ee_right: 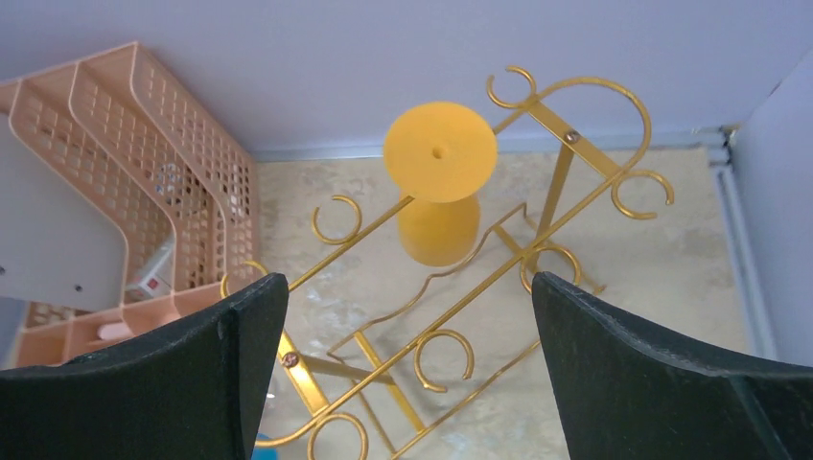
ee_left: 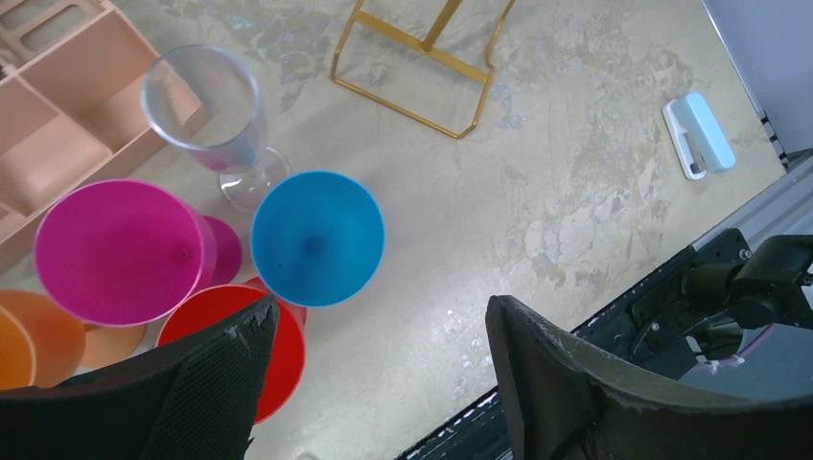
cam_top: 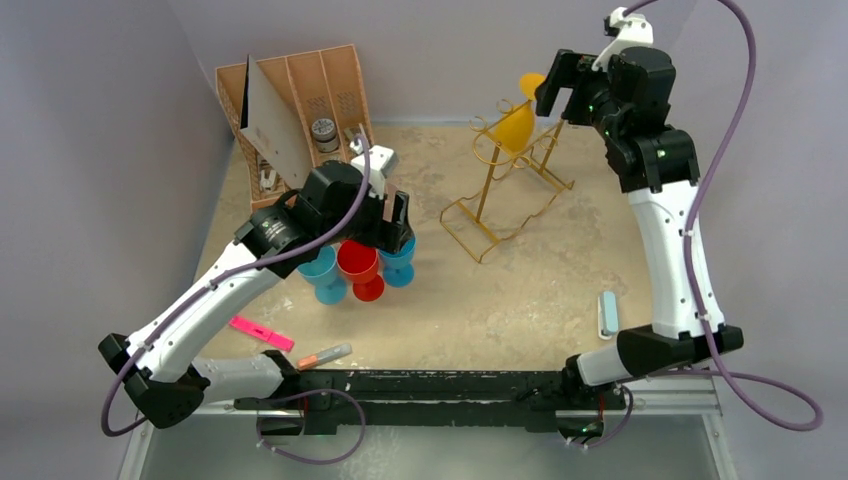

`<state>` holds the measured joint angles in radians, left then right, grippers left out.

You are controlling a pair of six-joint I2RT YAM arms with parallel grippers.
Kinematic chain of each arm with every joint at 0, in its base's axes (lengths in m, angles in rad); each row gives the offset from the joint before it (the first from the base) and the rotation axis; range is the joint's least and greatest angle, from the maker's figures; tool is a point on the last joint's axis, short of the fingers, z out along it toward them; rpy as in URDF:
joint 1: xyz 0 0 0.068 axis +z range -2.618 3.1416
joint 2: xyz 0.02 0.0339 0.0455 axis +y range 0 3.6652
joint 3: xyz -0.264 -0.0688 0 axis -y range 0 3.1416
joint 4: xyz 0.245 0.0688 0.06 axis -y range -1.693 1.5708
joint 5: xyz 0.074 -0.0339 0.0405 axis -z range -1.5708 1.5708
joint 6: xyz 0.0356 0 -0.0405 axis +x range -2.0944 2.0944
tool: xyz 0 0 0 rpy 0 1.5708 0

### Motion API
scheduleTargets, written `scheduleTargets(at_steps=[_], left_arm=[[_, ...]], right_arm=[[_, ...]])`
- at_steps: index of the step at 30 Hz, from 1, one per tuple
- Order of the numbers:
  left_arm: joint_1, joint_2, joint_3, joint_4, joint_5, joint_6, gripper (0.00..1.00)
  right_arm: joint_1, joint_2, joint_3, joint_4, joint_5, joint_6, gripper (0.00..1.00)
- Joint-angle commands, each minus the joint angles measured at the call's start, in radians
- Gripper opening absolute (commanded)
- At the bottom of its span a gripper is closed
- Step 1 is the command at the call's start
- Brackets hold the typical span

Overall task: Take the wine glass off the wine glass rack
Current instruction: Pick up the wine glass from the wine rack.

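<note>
My right fingers (ee_right: 192,383) gape empty over the yellow glass (ee_right: 439,192), which hangs upside down from the gold rack (ee_right: 553,121) at upper centre, so I'd close gently on its stem and slide it out along the wire; my left fingers (ee_left: 192,402) are open too, holding nothing.
</note>
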<state>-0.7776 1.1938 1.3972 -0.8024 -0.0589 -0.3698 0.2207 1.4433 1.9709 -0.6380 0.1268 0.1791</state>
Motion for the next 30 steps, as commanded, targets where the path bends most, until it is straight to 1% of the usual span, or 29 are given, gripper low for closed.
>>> scheduleTargets(at_steps=[1,3,5,9,12,17,22,26,28,30], left_arm=[[0.077,-0.031,0.026,-0.037,0.073,0.007,0.78],[0.092,-0.031,0.023,-0.052,0.081,-0.001,0.78],[0.093,-0.032,0.023,-0.064,0.082,-0.004,0.78],[0.093,-0.040,0.017,-0.072,0.074,-0.011,0.78],[0.093,-0.048,0.014,-0.077,0.061,-0.021,0.78],[0.093,-0.054,0.019,-0.081,0.035,-0.039,0.78],[0.093,-0.068,0.024,-0.094,0.035,-0.055,0.78],[0.093,-0.092,0.012,-0.102,0.026,-0.062,0.78],[0.093,-0.098,0.010,-0.104,0.024,-0.064,0.78],[0.093,-0.099,0.007,-0.102,0.030,-0.068,0.78]], right_arm=[[-0.112,0.024,-0.031,0.062,-0.122,0.262,0.99],[-0.169,0.030,-0.072,0.143,-0.191,0.350,0.97],[-0.204,0.061,-0.064,0.165,-0.246,0.415,0.92],[-0.219,0.145,-0.009,0.167,-0.336,0.466,0.80],[-0.219,0.183,0.011,0.182,-0.363,0.483,0.73],[-0.219,0.216,0.023,0.202,-0.355,0.481,0.64],[-0.219,0.271,0.072,0.167,-0.311,0.461,0.58],[-0.219,0.278,0.057,0.173,-0.278,0.461,0.57],[-0.219,0.279,0.043,0.190,-0.281,0.453,0.53],[-0.219,0.279,0.028,0.206,-0.294,0.452,0.51]])
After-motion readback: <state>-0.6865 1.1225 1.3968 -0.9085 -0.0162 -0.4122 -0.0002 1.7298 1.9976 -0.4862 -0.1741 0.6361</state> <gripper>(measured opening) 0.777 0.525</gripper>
